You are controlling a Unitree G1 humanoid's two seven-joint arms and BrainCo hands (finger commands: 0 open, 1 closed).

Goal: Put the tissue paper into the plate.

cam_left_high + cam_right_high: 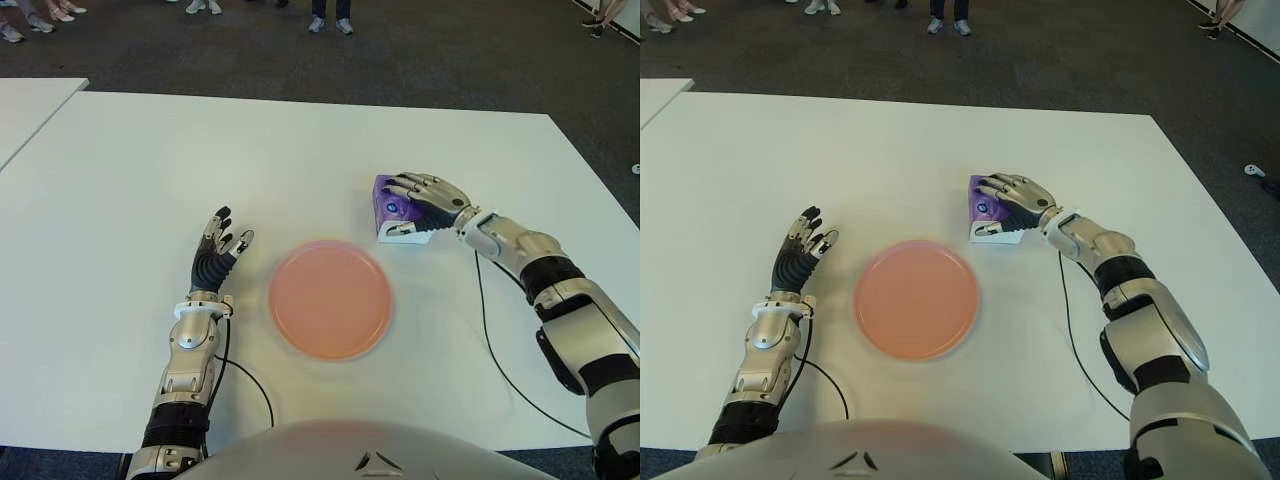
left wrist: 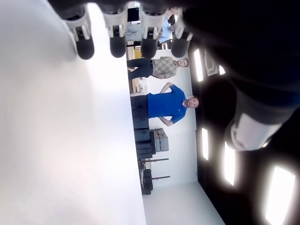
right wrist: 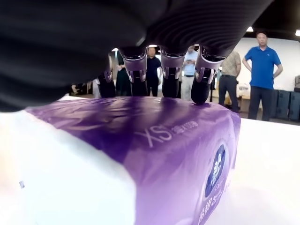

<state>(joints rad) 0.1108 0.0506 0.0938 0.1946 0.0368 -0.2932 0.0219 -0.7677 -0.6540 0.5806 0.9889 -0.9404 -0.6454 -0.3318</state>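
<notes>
The tissue paper is a purple pack (image 1: pixel 385 207) with a white end, lying on the white table (image 1: pixel 200 160) just right of and beyond the plate. My right hand (image 1: pixel 412 204) is draped over its top. The right wrist view shows the fingertips (image 3: pixel 203 89) reaching past the far edge of the pack (image 3: pixel 154 140), stretched out rather than wrapped around it. The pink round plate (image 1: pixel 330 299) sits bare in front of me. My left hand (image 1: pixel 222 243) shows left of the plate, fingers spread and holding nothing.
A black cable (image 1: pixel 492 340) runs across the table by my right forearm. A second white table (image 1: pixel 30 105) stands at the far left. Several people's feet (image 1: pixel 330 22) line the dark floor beyond the far edge.
</notes>
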